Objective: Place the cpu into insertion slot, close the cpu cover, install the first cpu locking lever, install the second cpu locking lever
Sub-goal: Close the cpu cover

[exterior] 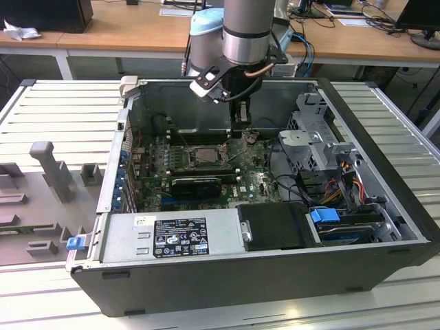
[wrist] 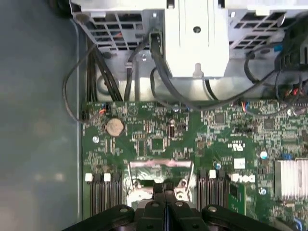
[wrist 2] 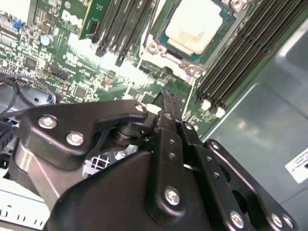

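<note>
The open computer case sits in the middle of the exterior view. The green motherboard lies on its floor. The arm enters from the upper centre. The gripper hangs low over the board, just beside the socket, on the exterior view's right of it. Its fingers are pressed together, with nothing visible between them. The cpu sits in the socket.

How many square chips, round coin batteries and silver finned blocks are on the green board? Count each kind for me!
cpu: 1
round coin battery: 1
silver finned block: 1
Total: 3
</note>
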### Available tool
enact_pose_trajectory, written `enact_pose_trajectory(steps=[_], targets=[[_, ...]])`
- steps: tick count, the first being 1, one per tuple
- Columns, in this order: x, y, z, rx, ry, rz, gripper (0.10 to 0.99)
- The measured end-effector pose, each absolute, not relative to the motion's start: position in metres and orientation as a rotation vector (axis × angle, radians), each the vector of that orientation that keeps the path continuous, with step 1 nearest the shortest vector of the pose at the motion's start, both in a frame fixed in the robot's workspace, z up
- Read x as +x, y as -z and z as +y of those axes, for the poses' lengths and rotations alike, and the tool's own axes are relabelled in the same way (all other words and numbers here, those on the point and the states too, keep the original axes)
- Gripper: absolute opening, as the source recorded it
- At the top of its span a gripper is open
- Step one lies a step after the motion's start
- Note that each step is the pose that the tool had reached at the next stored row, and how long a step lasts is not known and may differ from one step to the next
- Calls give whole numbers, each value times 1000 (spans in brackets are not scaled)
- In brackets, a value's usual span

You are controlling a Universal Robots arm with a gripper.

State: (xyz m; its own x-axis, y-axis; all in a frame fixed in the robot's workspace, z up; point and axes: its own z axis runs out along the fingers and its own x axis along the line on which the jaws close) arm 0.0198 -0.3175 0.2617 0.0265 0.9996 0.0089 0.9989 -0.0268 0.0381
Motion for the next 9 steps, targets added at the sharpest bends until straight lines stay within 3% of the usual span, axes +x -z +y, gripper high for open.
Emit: enact_pose_trajectory(steps=[9], targets=[[50, -258, -317, 2230, -51, 2182, 106]])
